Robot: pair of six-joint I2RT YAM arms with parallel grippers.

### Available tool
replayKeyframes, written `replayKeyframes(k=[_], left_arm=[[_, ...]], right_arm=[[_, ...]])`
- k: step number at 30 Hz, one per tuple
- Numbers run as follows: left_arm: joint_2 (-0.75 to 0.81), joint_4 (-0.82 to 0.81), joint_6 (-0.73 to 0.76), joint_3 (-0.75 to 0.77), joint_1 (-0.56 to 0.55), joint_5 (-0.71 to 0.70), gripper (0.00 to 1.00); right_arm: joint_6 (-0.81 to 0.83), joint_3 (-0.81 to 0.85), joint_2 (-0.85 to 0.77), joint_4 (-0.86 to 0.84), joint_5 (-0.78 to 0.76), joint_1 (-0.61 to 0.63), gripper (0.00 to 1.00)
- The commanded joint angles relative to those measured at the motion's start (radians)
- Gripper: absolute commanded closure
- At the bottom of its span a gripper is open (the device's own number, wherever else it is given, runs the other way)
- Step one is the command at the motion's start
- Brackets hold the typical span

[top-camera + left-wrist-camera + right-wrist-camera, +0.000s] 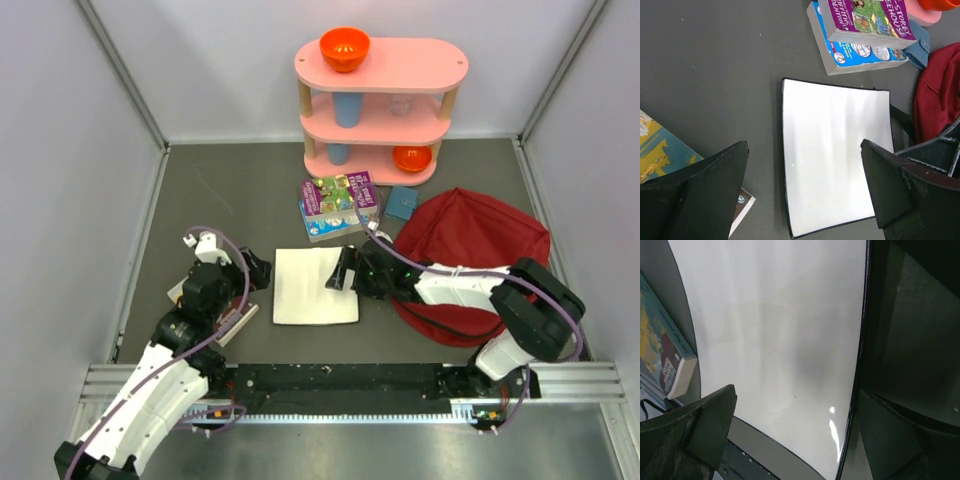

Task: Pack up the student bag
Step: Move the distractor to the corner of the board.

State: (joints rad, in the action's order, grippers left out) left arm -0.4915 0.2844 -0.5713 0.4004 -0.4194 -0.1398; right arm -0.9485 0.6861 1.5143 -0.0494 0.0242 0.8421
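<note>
Grey table (220, 200), bag (480, 235) slumped at right. We're at the pickup step: right claw (340, 270) gaping over the edge of the white pad (300, 290), left claw (255, 270) gaping, both empty. Next: lower, pinch, lift.

Overhead and wrist views, common white board (305, 290)

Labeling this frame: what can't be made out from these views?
- Bag, top view: right arm lies across its near side; no opening shows.
- Book: cut by the frame edge in the left wrist view; left arm covers most of it in the top view.
- White board, right wrist view: too close; contact with right gripper unclear.
- Middle-shelf item, top view: too faint to identify.
</note>
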Motion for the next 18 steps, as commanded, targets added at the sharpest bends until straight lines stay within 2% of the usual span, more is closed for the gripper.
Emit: replayKeyframes(k=[1,6,10,12,13,18], left_arm=[[0.022,0.031,0.028,0.058,0.001,-0.017,0.02],[0.034,0.050,0.044,0.072,0.001,-0.001,0.02],[0.018,0.055,0.065,0.081,-0.001,0.104,0.02],[0.005,0.053,0.085,0.086,-0.001,0.135,0.02],[-0.008,0.052,0.096,0.086,-0.001,0.213,0.02],[-0.039,-0.022,0.140,0.075,-0.016,0.385,0.02]], right_arm=[[-0.064,0.062,0.076,-0.081,0.046,0.022,0.01],[-0.110,0.176,0.170,-0.130,0.051,0.040,0.01],[-0.089,0.285,0.244,-0.116,0.076,0.046,0.01],[-0.041,0.329,0.230,-0.048,0.037,0.043,0.01],[-0.015,0.342,0.213,-0.020,-0.010,0.041,0.01],[0.111,0.348,0.017,0.144,-0.177,-0.026,0.01]])
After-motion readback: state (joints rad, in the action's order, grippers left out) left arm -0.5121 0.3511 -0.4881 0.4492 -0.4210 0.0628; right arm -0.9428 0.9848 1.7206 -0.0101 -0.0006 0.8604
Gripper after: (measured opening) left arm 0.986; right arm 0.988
